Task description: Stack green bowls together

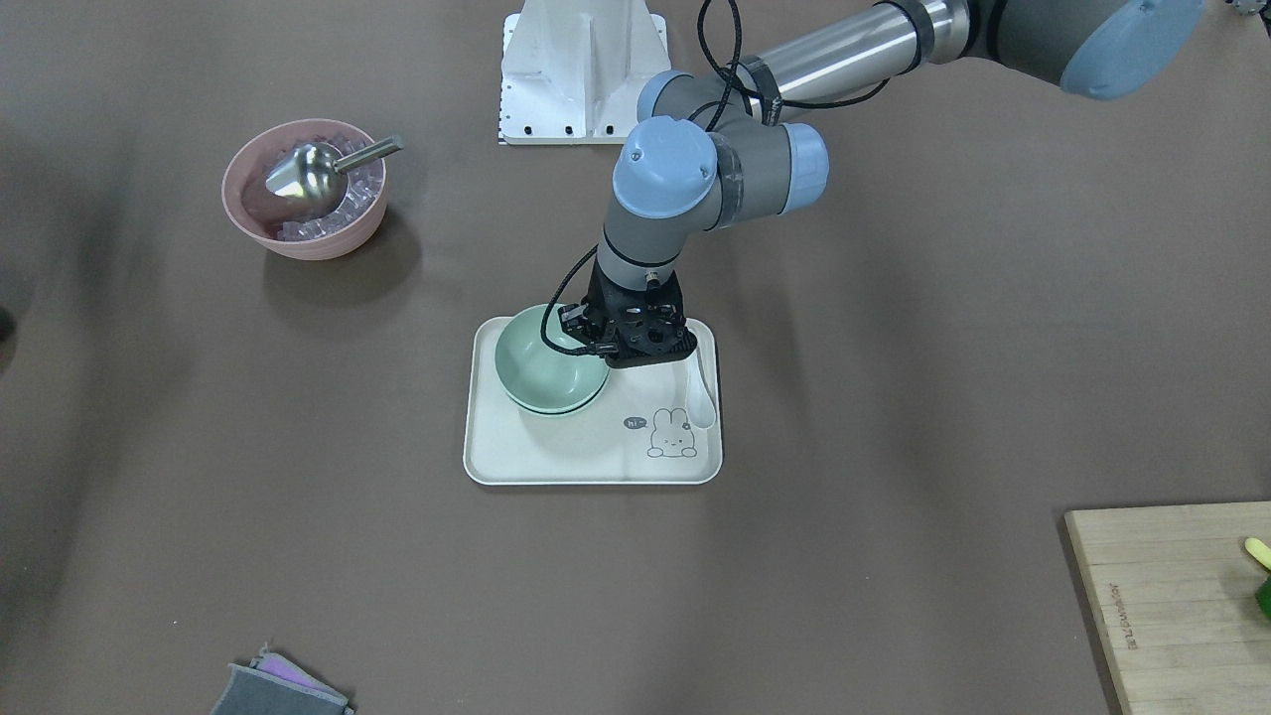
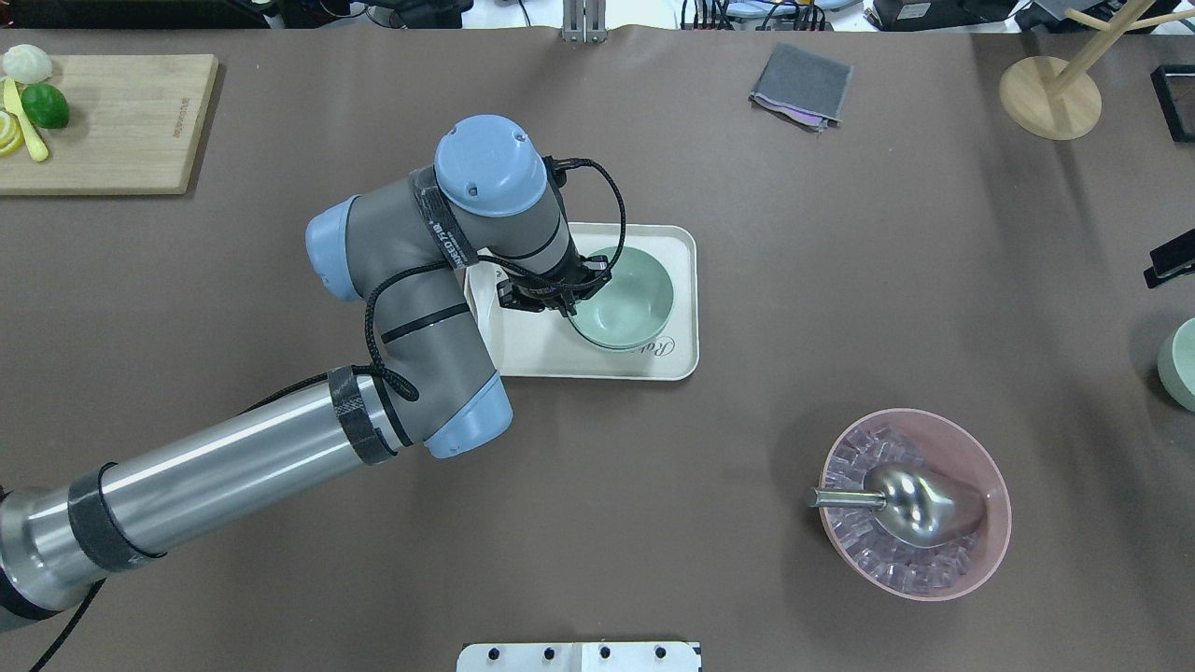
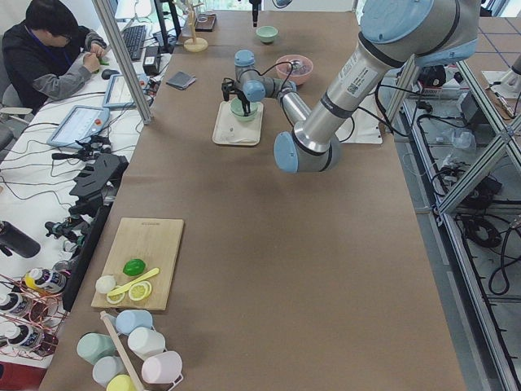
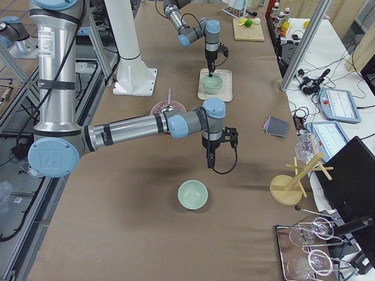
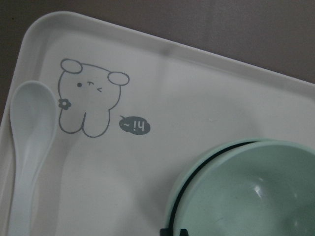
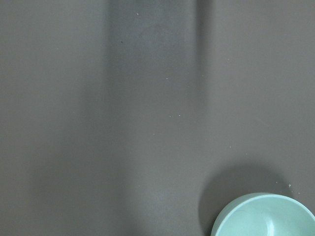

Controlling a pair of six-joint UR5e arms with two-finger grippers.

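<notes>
I have the left gripper point(image 2: 566, 301) down on the tray point(image 1: 556, 462), and in the wrist view its fingers look drawn close together on the near rim of the upper green bowl point(image 1: 541, 357), one tip inside and one outside. That bowl sits in the lower green bowl point(image 1: 554, 409), but not squarely: a dark crescent of gap shows along one side, so I judge it is off-centre or slightly cocked.

My first worry is the release. If the fingers part while the bowl is tipped, it may settle crooked or rock out of the lower one. If the inner finger rubs the wall as I raise the arm, smooth plastic could come up with it and pull the pair apart. Pressing down to seat it could instead shove both bowls and the light tray across the table, towards the white spoon point(image 5: 29, 142) lying along the tray's edge.

The third green bowl point(image 4: 193, 194) stands alone on the bare table, well apart from the tray, near the right gripper point(image 4: 210, 159). That gripper hangs above the table beside it, and I cannot tell how its fingers stand. Carrying that bowl over by a thin rim pinch risks it swinging or slipping, and the pink bowl point(image 2: 980, 560) with its scoop lies between the two places, so a low path could clip it
</notes>
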